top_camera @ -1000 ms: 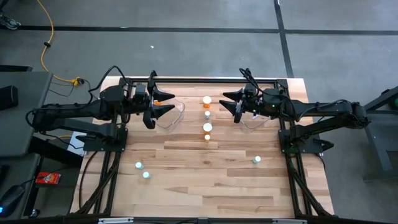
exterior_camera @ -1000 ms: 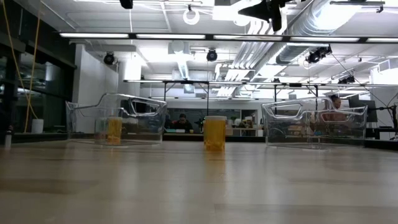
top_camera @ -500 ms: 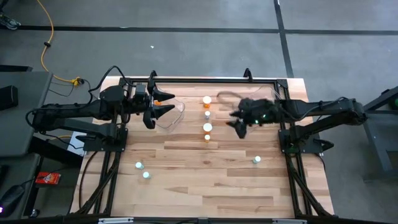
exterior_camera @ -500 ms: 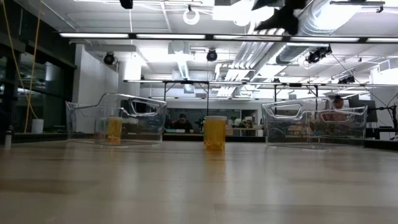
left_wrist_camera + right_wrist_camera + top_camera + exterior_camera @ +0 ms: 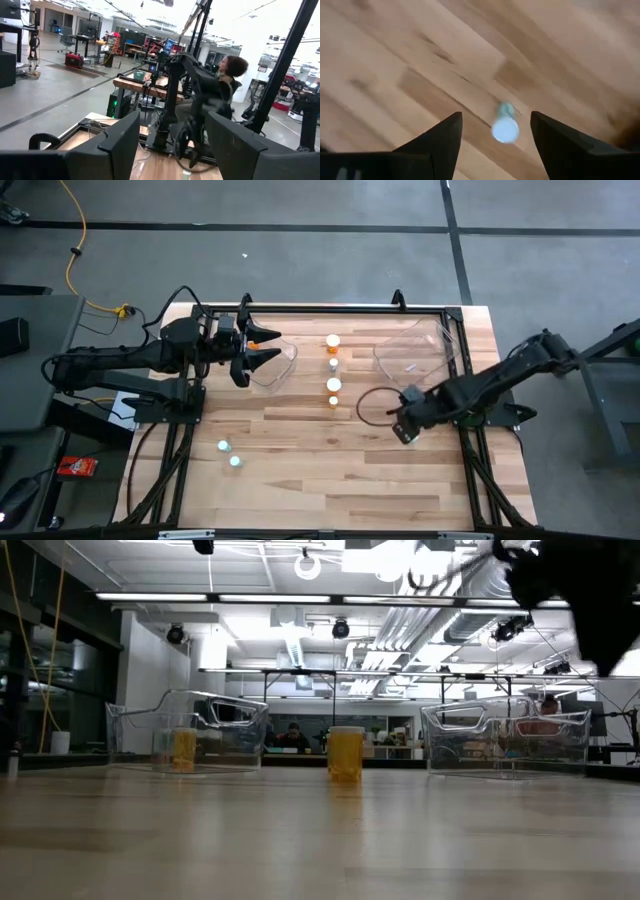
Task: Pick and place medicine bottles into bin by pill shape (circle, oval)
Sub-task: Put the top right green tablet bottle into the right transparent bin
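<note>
Right gripper (image 5: 402, 428) has swung off its bin (image 5: 415, 352) down over pale bottle (image 5: 505, 127), fingers apart | left gripper (image 5: 262, 348) open over left bin (image 5: 285, 365) | 4 bottles (image 5: 333, 363) lined mid-table

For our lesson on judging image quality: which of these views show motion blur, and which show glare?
Right wrist view: the table and pale bottle are smeared by motion. Low view: the right arm is a dark blur, and the ceiling lights glare. Left wrist view: bright overexposed background. High view: evenly lit, sharp.
</note>
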### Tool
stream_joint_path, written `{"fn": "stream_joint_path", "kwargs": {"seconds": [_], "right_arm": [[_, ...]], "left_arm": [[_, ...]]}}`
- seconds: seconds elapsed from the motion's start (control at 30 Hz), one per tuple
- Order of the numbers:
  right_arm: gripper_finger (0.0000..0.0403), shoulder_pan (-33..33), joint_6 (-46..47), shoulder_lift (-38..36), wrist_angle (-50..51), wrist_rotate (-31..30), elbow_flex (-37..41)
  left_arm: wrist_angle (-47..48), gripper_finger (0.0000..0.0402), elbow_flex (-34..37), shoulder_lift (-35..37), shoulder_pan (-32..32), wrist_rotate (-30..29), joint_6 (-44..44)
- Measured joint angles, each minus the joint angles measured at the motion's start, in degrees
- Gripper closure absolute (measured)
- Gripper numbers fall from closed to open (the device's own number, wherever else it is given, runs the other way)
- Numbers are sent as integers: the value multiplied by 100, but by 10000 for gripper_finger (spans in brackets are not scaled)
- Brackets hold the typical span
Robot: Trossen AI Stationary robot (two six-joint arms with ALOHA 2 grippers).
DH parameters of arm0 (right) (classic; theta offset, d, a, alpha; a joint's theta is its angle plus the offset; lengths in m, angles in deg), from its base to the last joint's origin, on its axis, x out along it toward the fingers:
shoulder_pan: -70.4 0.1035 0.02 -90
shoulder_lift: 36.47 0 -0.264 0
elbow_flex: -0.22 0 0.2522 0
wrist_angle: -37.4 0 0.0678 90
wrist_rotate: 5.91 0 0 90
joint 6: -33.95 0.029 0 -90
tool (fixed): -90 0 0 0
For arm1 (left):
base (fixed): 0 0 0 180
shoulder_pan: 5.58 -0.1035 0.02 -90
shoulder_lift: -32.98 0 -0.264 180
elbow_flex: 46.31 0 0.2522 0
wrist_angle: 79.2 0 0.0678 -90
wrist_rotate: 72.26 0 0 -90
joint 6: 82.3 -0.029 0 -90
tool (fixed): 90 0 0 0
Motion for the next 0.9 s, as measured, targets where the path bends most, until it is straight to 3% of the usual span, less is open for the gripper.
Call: {"fn": "stream_joint_path", "kwargs": {"seconds": [0.2, 0.5, 0.9], "right_arm": [[174, 295, 920, 388, -19, 92, 278], [174, 298, 920, 1092, -383, 725, 276], [187, 267, 929, 1451, -396, 589, 276]], "left_arm": [[-2, 188, 2, 2, 0, 0, 0], [-1, 188, 2, 2, 0, 0, 0], [-2, 188, 2, 2, 0, 0, 0]]}}
